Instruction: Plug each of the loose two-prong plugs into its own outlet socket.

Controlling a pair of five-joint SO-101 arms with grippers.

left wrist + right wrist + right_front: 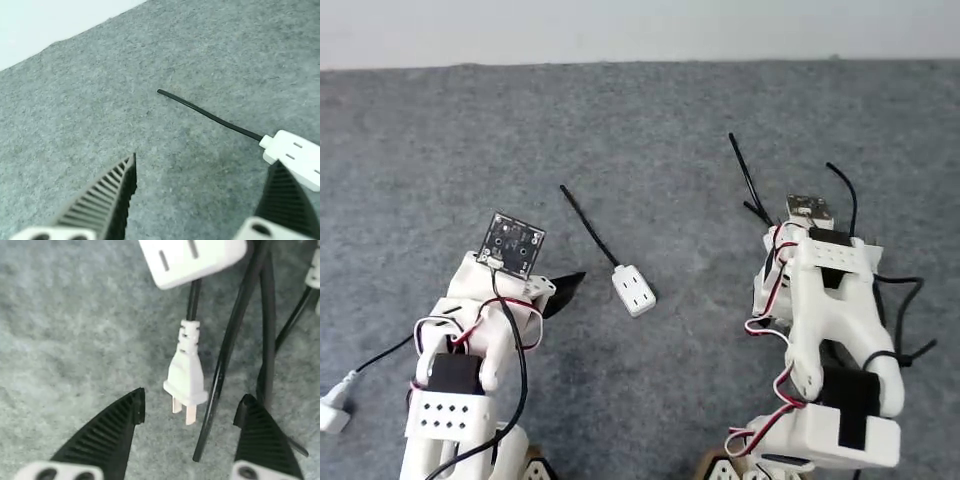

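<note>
Here, left gripper (202, 165) released near outlet socket (295, 155), right gripper (194, 396) released over white plug (186, 377)

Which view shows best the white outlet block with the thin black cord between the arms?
The high view: the white outlet block lies whole, slots visible. The left wrist view crops it at the edge.

Bare grey tabletop (650, 130) lies open ahead of the left end effector (205, 164). By the right end effector (192, 400), black cords (235, 335) (tangled, crossing) crowd one side of the white plug (186, 372).
</note>
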